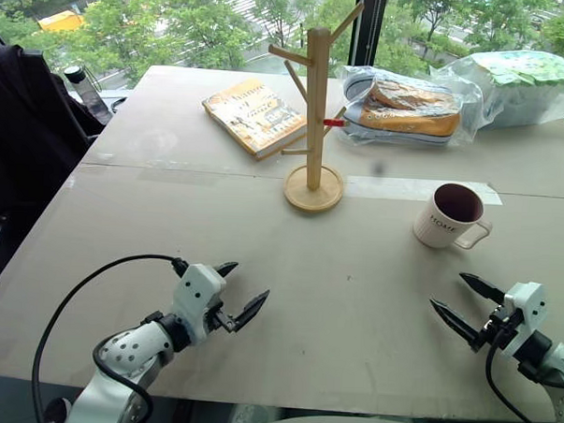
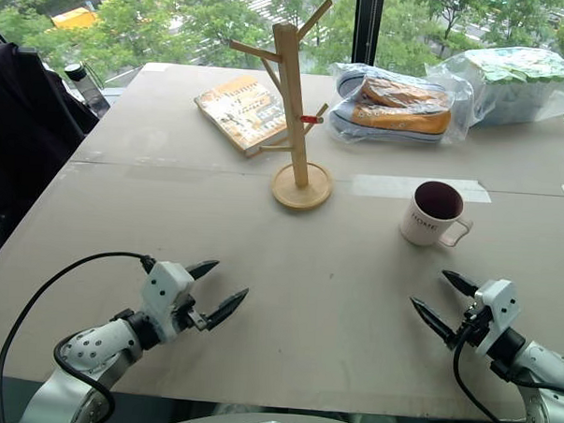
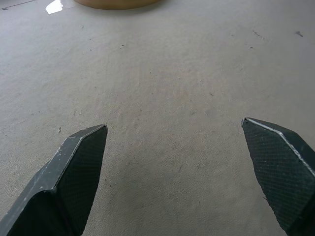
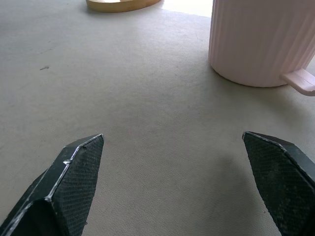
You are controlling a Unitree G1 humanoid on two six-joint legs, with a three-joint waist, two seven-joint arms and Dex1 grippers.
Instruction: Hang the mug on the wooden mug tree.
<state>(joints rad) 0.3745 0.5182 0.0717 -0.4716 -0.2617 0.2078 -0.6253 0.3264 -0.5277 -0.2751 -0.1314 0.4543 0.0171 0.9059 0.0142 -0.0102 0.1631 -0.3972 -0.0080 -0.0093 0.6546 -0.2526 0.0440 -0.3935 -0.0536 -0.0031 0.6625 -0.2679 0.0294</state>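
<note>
Right gripper (image 1: 469,308) hovers wide open, empty, near the mug (image 1: 447,216), whose handle faces it, ready for grasping; left gripper (image 1: 242,291) waits open too.

The wooden mug tree (image 1: 315,119) stands upright on the tabletop (image 1: 260,295), near its middle. The mug (image 1: 447,216) sits upright to the right of it and nearer the robot, well apart from the base, its handle turned right. Behind the tree to the left lies a book (image 1: 254,115); behind it to the right lies a bagged pair of shoes (image 1: 408,106), with another bag (image 1: 526,84) farther right. The left gripper (image 1: 240,292) hovers at the near left edge, the right gripper (image 1: 462,302) at the near right, in front of the mug.
</note>
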